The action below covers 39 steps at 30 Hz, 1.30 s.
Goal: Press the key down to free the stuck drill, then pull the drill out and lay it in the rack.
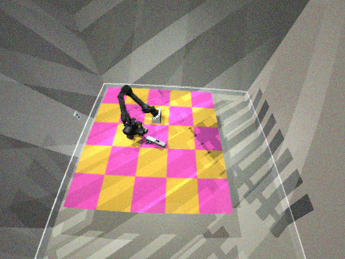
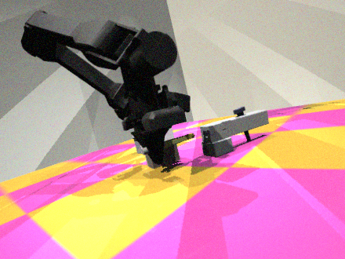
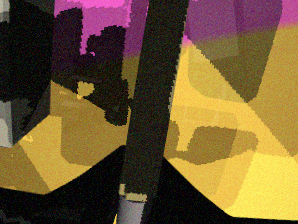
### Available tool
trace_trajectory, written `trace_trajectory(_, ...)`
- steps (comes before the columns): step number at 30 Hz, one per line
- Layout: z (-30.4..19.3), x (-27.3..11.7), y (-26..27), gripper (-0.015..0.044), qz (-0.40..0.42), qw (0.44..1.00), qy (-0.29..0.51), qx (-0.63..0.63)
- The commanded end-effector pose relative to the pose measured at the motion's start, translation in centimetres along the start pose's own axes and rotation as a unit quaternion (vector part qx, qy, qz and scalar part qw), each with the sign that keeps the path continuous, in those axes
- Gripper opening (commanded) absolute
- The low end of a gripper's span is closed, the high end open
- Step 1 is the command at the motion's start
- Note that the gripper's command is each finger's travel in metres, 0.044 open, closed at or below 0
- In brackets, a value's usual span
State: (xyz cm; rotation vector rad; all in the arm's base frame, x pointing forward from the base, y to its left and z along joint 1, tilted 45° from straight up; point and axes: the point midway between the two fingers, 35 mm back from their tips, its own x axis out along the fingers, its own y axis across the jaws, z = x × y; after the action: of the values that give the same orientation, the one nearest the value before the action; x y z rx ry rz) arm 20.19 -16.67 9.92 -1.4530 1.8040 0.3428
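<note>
The drill, a long dark rod (image 2: 182,140) (image 3: 152,100), is between the fingers of my gripper (image 2: 161,152) (image 3: 137,155), gripped at its pale shank end. It is tilted slightly up and stands clear of the long grey holder (image 1: 160,142) (image 2: 243,125), with a small gap between its tip and the holder's end. The key (image 2: 239,111) is a small black knob on top of the holder; a dark peg shows below. The rack, seemingly the grey block (image 2: 172,156), is partly hidden behind the gripper. The gripper covers it in the top view.
The arm's pale base (image 1: 157,116) stands behind the gripper. A dark block with a grey face (image 3: 5,127) is at the left edge of the wrist view; I cannot tell which thing it is. Strong shadows cross the checkered floor (image 1: 150,194) (image 2: 274,204).
</note>
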Motion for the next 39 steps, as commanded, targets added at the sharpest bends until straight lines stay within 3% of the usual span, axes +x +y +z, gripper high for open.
trace_trajectory(1, 0.0, -0.3, 0.0, 0.0, -0.001, 1.0, -0.002, 0.003)
trace_trajectory(39, 0.5, -2.2, 0.1, 0.0, -0.001, 1.0, -0.002, 0.003)
